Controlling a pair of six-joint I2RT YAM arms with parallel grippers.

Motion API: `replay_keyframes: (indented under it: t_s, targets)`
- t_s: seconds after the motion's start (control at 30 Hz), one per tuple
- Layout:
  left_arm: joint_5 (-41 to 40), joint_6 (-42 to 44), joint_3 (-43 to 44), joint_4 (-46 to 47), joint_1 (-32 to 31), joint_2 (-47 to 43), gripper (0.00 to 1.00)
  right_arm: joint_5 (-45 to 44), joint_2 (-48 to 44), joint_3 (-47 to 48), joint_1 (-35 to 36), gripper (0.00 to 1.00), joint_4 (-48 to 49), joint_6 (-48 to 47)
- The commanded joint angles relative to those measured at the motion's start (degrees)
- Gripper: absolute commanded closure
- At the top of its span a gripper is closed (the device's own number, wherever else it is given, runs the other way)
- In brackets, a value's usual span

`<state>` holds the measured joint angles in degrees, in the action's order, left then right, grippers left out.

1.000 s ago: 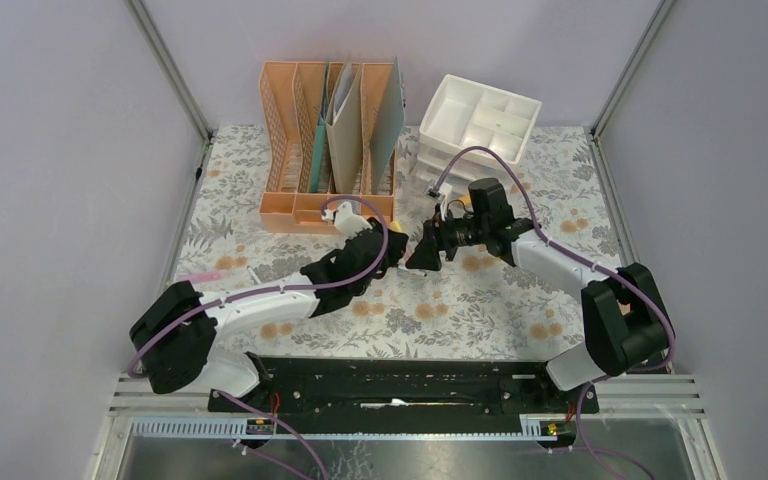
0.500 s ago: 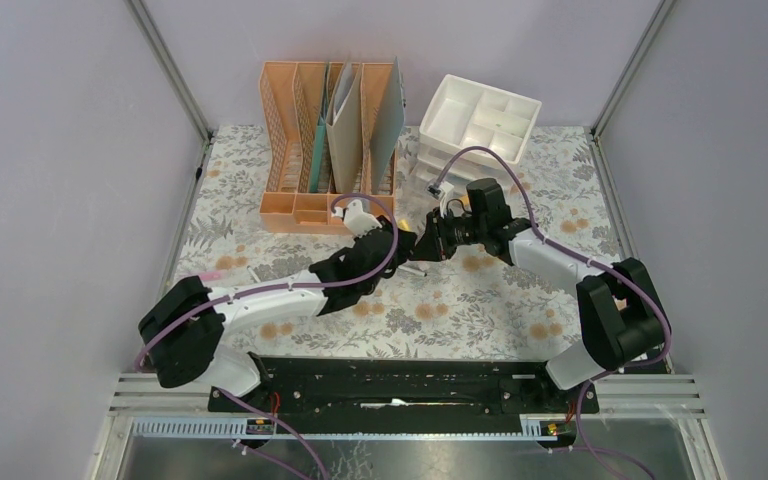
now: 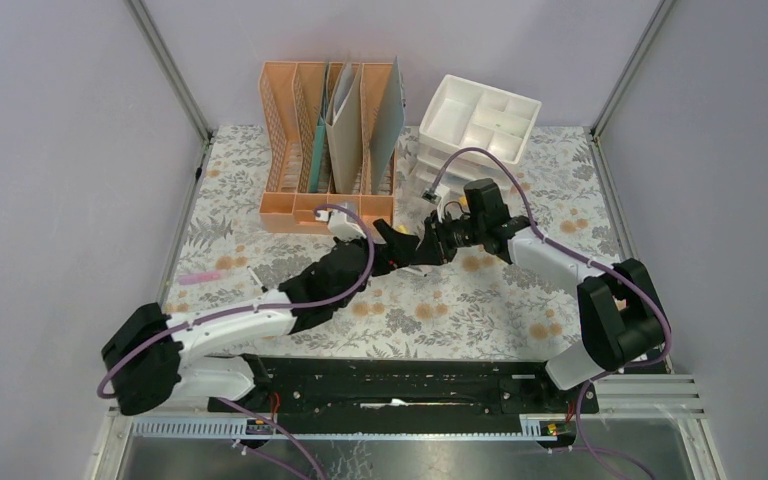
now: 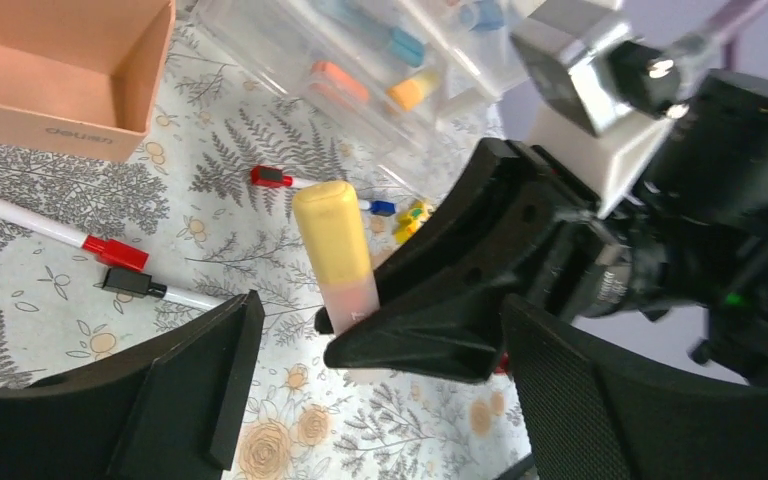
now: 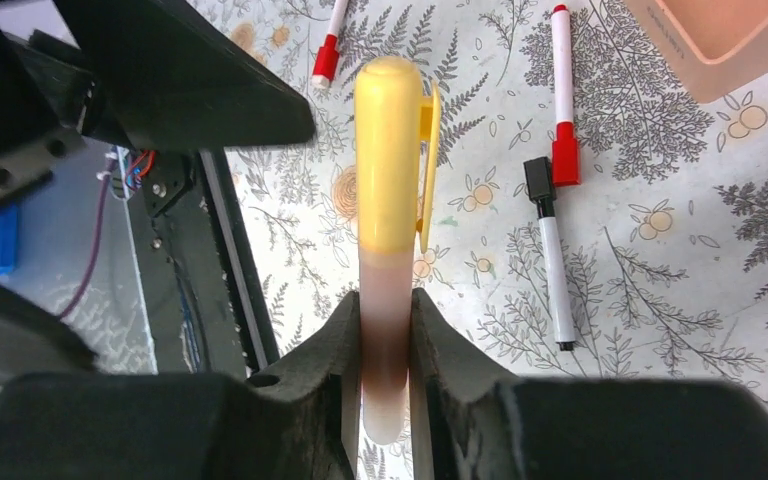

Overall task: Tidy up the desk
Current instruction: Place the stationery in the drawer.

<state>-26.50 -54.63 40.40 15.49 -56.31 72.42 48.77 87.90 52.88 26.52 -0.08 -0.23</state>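
Across the floor of the top view spreads the desk (image 3: 520, 300), a flat tabletop in pale cloth printed with grey ferns and orange flowers. At its centre two black pincers meet nose to nose. The right gripper (image 5: 385, 312) is clamped on the pale barrel of a yellow-capped plastic highlighter (image 5: 388, 150). Its long axis runs cap-up across the left gripper (image 4: 380, 330), which gapes wide and empty. The cap sits at the mouth of that gap, touching neither finger, for the left arm has just let go of it.

On the desk (image 3: 480, 300), file rack (image 3: 305, 160) at back, drawer unit (image 3: 480, 118) right of it, markers (image 5: 556, 262) before both
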Motion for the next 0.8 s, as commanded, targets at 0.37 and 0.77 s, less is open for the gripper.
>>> replay_keyframes:
  t_s: [0.37, 0.77]
  targets:
    - [2.2, 14.6, -10.6, -5.7, 3.2, -22.8, 0.01, -8.5, -11.3, 5.4, -3.7, 1.00, -14.4, -23.7]
    - [-1.1, 16.6, -11.6, -15.2, 6.2, -29.0, 0.01, -20.1, -8.1, 18.4, -4.8, 1.00, -22.2, -34.9]
